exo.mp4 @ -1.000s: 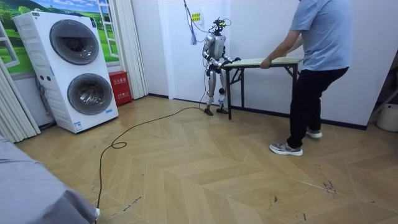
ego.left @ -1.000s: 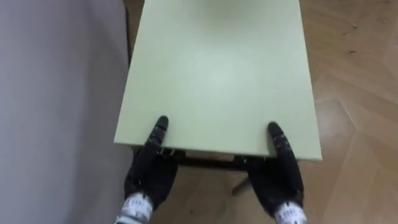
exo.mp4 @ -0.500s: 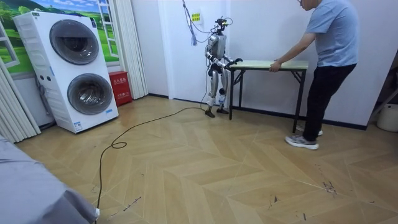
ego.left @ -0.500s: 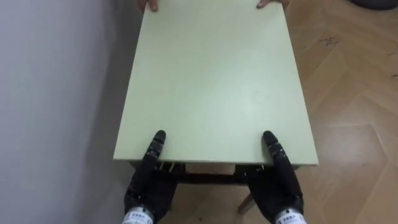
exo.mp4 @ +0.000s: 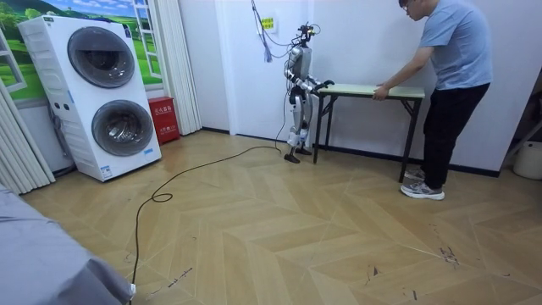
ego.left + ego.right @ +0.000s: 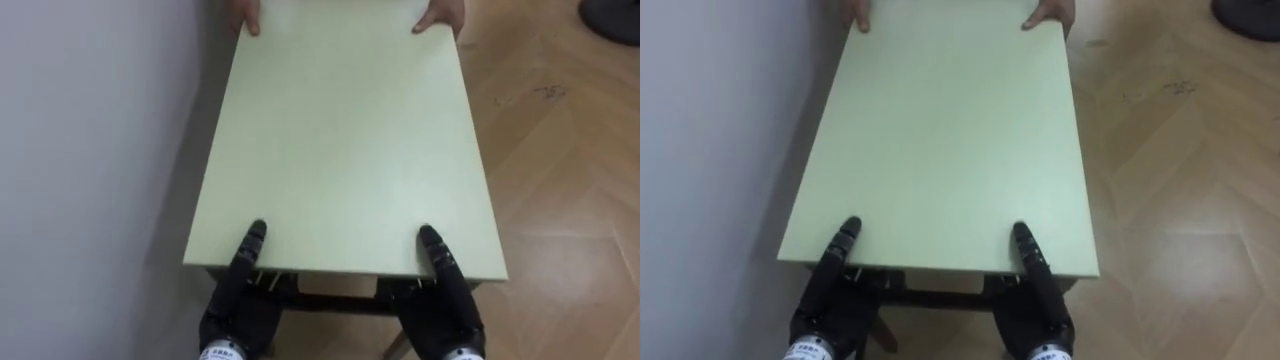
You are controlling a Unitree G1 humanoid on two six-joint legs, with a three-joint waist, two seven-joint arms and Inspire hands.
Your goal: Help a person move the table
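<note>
The near short end and both long sides of the pale green table (image 6: 345, 150) are held. Its long axis runs straight away from the robot towards the person (image 5: 453, 76), who stands bent forward at the far end. The tabletop lies level and bare. Its left long side runs just beside the white wall (image 6: 90, 150), and its right side faces the herringbone wood floor (image 6: 560, 180).

The left hand (image 6: 240, 300) is at the near edge close to the left corner, with its thumb lying on top and the rest tucked beneath the board. It clasps the edge. The right hand (image 6: 445, 305) sits the same way near the right corner, and likewise clasps the edge.

Short of the far corners the person's hands (image 6: 440, 15) hold both long sides.

In the room view the robot stands upright at the table's end on that view's left. The stacked washer and dryer (image 5: 106, 93) stand well apart from it.
</note>
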